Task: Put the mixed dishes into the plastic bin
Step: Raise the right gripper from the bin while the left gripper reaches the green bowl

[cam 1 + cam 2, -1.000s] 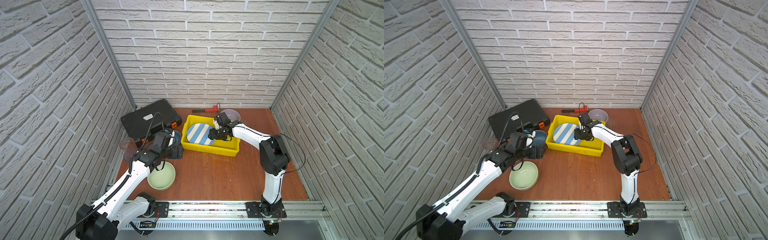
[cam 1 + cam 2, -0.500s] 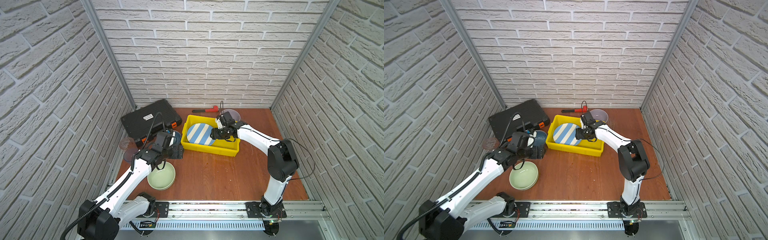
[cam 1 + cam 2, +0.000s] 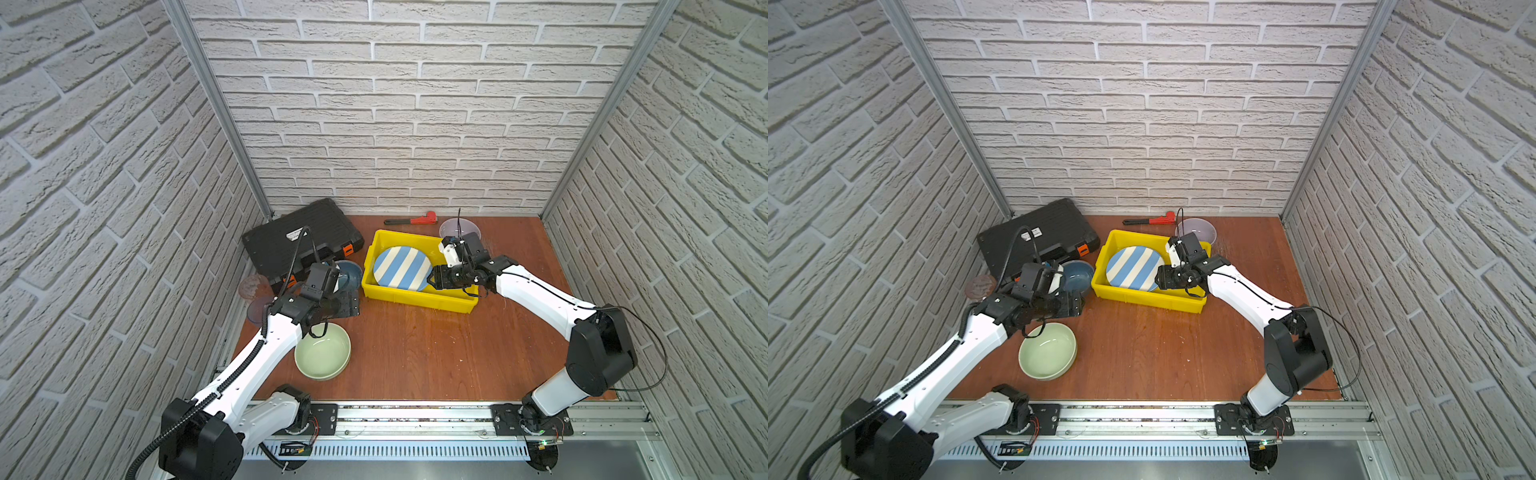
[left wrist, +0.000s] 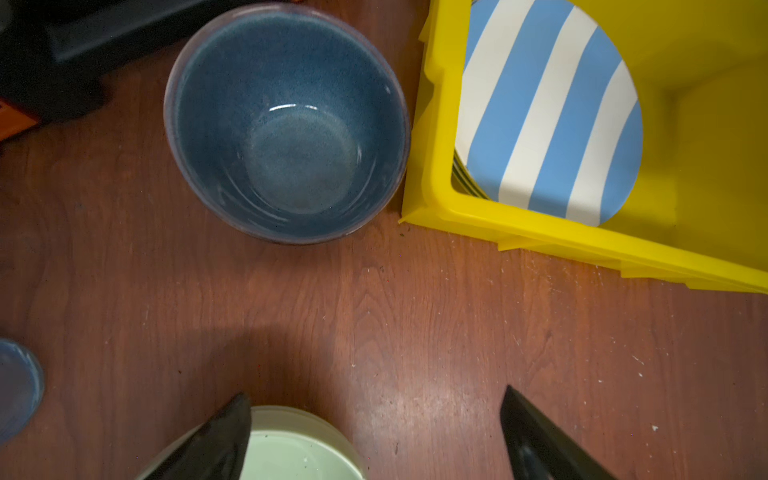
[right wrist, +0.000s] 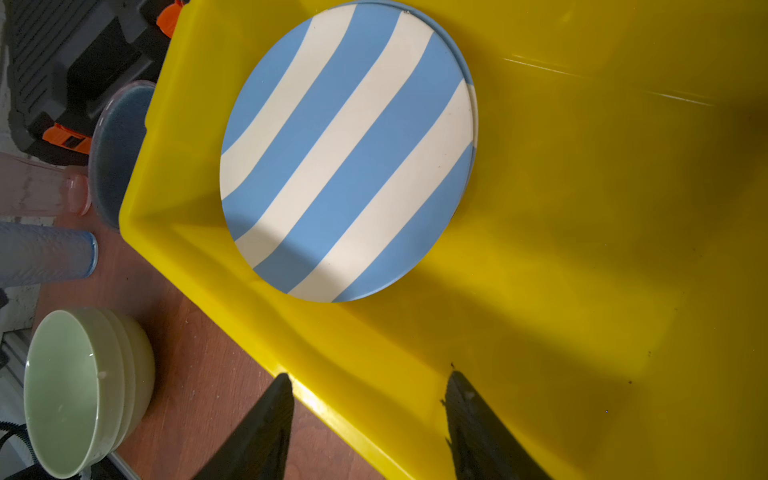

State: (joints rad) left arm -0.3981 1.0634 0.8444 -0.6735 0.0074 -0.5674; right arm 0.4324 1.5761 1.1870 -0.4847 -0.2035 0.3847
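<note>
Both top views show the yellow plastic bin (image 3: 417,300) with the striped plate (image 3: 401,268) lying inside it, and the pale green bowl (image 3: 323,353) and blue bowl (image 3: 351,275) outside to its left. My right gripper (image 5: 369,375) hovers over the bin's near wall, jaws parted and empty; my left gripper (image 4: 374,395) hangs spread wide, empty, above the green bowl's rim. I judge that bowl is next: one finger inside its rim, then clench.
</note>
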